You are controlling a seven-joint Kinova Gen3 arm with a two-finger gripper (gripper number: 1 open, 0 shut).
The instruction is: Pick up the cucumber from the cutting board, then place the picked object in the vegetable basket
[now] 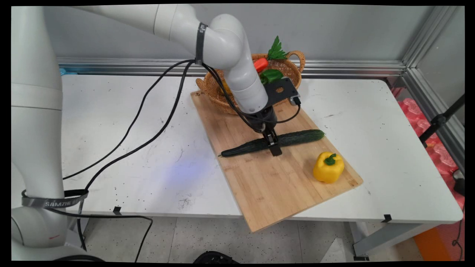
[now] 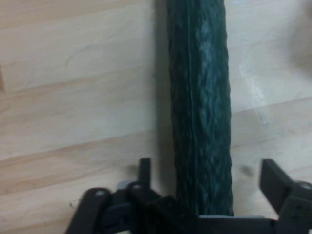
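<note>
Cucumber [image 1: 297, 137] lies on the board [image 1: 274, 185], the gripper [image 1: 272, 145] straddling its middle, fingers [image 2: 273, 178] apart on either side, pepper [image 1: 328, 167] at four o'clock.

Overhead table view; close hand view

The arm [image 1: 226, 48] is glossy white with rounded joints. Black cables [image 1: 156, 111] hang from it, held by black straps. Its end effector [image 1: 272, 144] is black, beneath a black camera bracket [image 1: 282, 91].

Robot lab: alu-frame enclosure [image 1: 415, 55], plain wall, white bench [image 1: 111, 122].
</note>
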